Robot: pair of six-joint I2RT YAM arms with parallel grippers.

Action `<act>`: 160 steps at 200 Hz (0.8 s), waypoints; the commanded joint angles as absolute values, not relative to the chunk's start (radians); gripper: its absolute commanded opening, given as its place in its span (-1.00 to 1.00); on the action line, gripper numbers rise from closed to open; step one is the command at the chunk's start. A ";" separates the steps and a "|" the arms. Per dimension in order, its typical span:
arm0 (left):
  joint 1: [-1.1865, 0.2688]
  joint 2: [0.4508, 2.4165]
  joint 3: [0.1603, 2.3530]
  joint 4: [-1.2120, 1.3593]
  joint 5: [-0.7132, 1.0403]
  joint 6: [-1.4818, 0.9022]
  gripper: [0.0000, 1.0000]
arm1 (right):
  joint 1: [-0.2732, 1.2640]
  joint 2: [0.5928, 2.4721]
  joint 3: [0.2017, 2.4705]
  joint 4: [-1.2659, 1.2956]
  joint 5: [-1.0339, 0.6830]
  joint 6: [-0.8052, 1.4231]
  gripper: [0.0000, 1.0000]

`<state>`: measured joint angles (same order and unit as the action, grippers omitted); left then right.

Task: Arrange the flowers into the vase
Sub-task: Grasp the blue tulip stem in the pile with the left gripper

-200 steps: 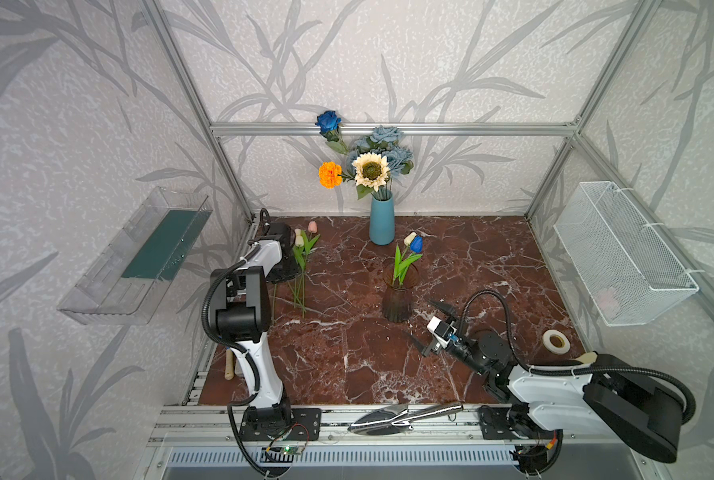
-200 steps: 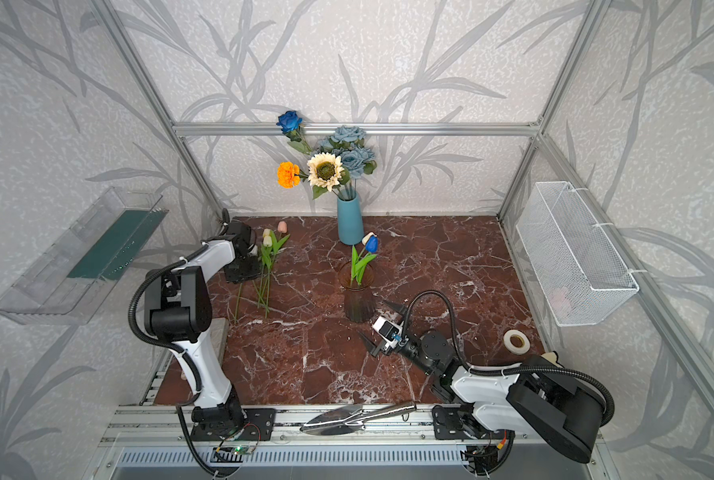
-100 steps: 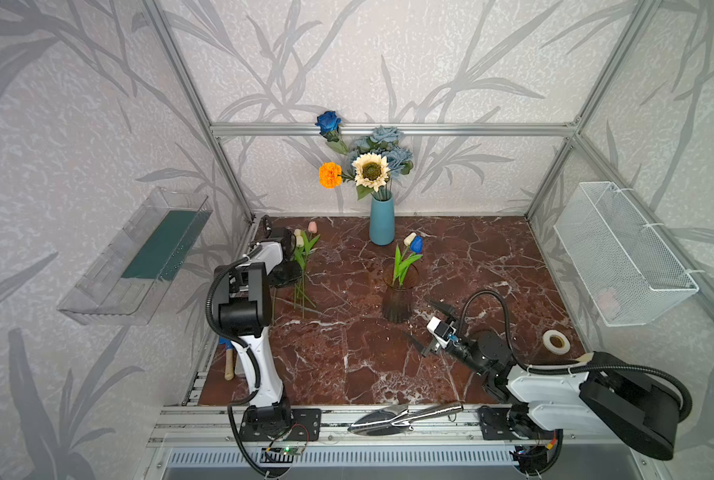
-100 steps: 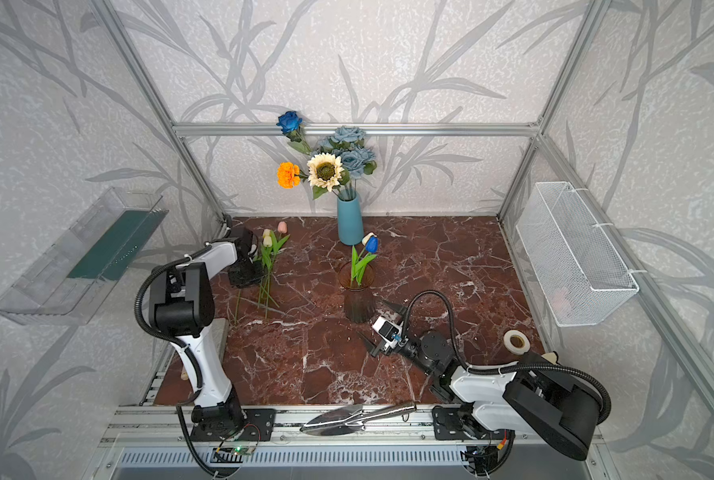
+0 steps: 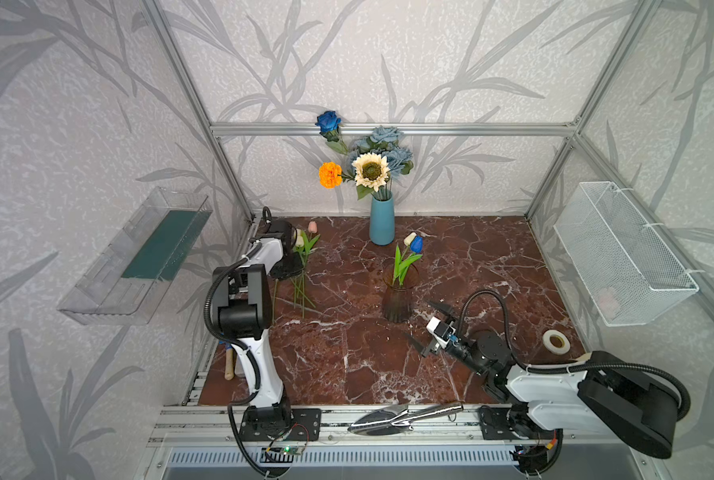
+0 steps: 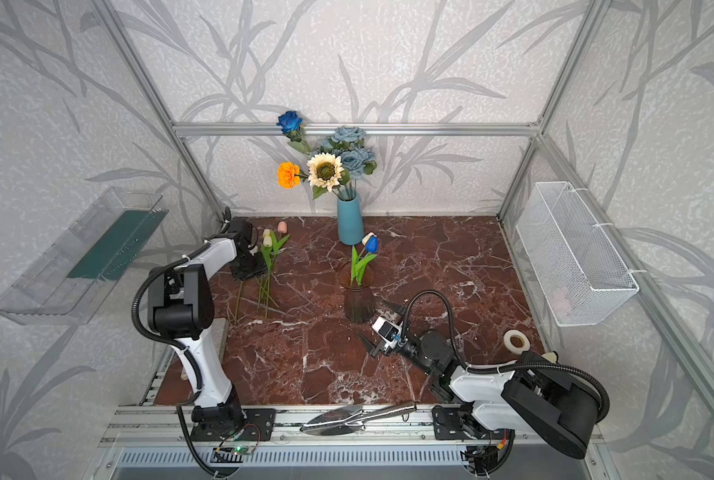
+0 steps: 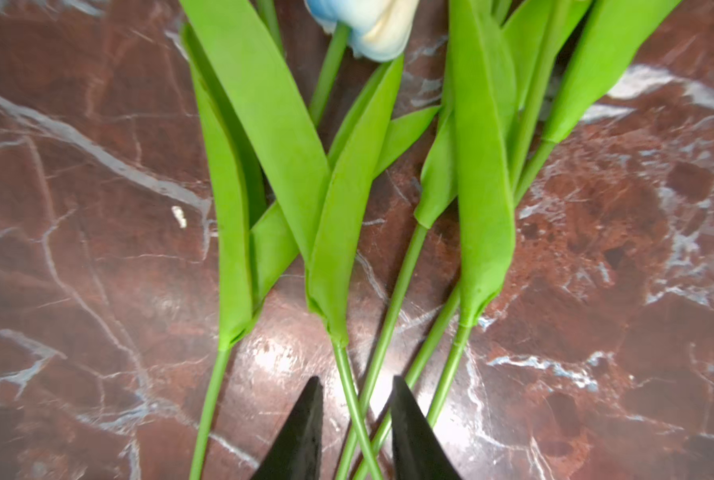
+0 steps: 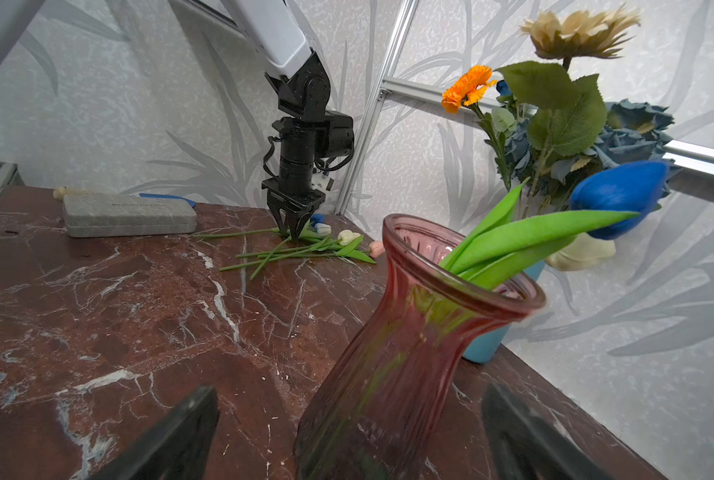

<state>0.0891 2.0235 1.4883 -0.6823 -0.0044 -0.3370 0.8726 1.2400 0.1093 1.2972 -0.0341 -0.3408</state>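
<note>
- Tulips (image 5: 305, 249) lie loose on the marble table (image 5: 347, 365), left side, stems running from far blooms toward the near edge; the left arm (image 5: 243, 299) is far nearer.
- Left gripper (image 7: 357, 415) points straight down, jaws narrow, straddling three crossed stems across their length, seemingly not pinching.
- Right gripper (image 5: 426, 326) gapes wide just beside the glass vase (image 5: 396, 303), which holds a blue tulip (image 5: 416, 244) and a cream one.
- The left wrist view shows stems between the tips; top views hide them.

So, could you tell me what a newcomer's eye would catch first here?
Probably the blue vase at the back wall, topped by a cream sunflower and orange marigold. Next, the pink glass vase in the middle holding a blue tulip, and loose tulips lying at the left under the left pincer.
</note>
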 commanded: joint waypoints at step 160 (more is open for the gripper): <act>0.104 2.037 1.450 -0.652 -0.024 -0.345 -0.90 | 0.879 1.230 0.124 1.329 -0.038 -0.336 0.99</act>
